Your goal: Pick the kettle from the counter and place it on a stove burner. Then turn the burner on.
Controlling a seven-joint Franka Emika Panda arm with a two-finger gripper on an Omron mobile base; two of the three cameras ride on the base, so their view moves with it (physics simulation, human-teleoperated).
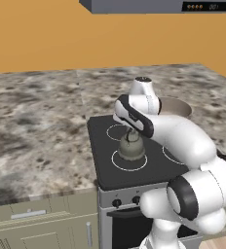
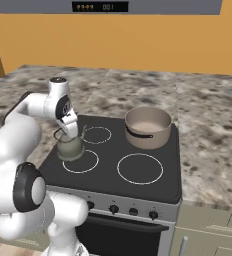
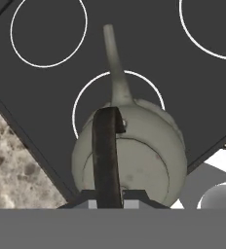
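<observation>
Kettle (image 1: 130, 148) is off the tabletop (image 1: 37, 121) & sits over the front-left stove burner (image 1: 129, 162); can't tell if fully set down. Gripper (image 3: 108, 197) fingers pinch its wire handle (image 3: 106, 155). Left to do: let go, then turn the knob (image 2: 91, 205) on.

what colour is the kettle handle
Black; the handle arches dark over the grey-green kettle, clearest in the hand view.
</observation>
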